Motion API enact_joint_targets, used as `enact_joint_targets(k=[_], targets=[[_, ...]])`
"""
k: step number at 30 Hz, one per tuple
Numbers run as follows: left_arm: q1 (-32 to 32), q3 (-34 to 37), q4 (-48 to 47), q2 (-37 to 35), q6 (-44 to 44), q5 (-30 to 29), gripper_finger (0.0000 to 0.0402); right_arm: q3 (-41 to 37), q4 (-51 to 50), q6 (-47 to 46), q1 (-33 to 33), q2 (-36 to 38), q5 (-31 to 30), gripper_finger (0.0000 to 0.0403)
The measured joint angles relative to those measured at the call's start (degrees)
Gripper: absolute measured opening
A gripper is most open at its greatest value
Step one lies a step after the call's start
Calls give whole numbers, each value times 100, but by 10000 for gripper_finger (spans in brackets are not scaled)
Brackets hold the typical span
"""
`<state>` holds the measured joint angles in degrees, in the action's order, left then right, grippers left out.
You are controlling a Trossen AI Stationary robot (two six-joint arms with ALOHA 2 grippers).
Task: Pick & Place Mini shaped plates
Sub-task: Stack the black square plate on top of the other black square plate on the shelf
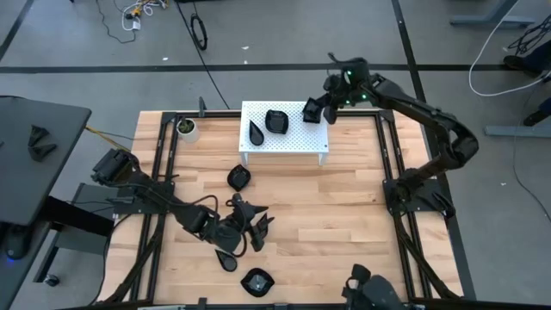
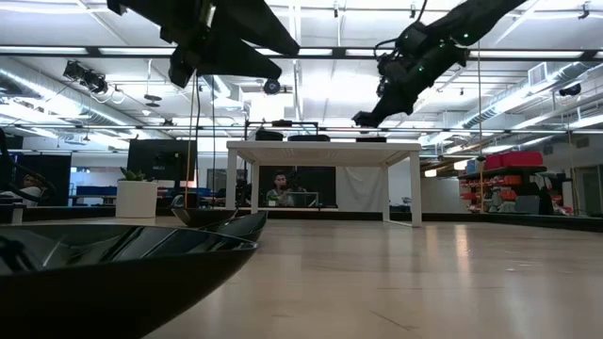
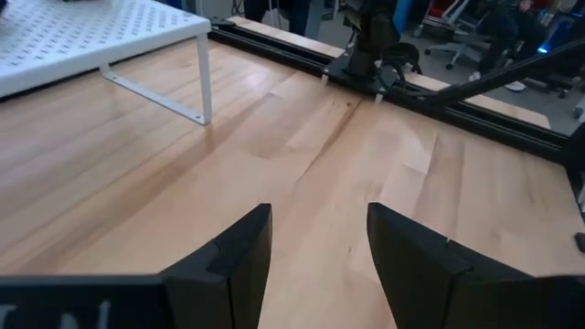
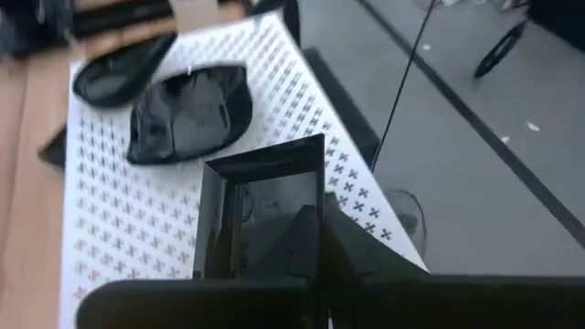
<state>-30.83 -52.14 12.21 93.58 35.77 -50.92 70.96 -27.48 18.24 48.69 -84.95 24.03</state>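
While the right gripper (image 1: 315, 110) grasps a square plate (image 4: 265, 215) over the white shelf (image 1: 297, 142), the left gripper (image 1: 256, 231) hangs released.

I see the wooden table (image 1: 344, 207) under me, a white perforated shelf (image 1: 297, 138) standing on thin legs near its far edge — and a small white cup (image 1: 187, 129) with a green plant just beside the shelf's left end. Cables (image 1: 138, 13) trail over the grey floor beyond — a person (image 2: 279, 185) sits far off in the room.
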Motion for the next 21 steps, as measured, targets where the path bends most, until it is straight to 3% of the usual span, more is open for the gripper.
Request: enact_joint_targets(k=[9, 14, 21], targets=[[55, 0, -4, 0, 112, 165, 185, 133, -116, 255, 0, -288, -541, 9], [55, -1, -4, 0, 113, 167, 185, 134, -176, 390, -2, -260, -551, 16], [52, -1, -2, 2, 119, 167, 185, 135, -191, 366, -2, -257, -555, 87]])
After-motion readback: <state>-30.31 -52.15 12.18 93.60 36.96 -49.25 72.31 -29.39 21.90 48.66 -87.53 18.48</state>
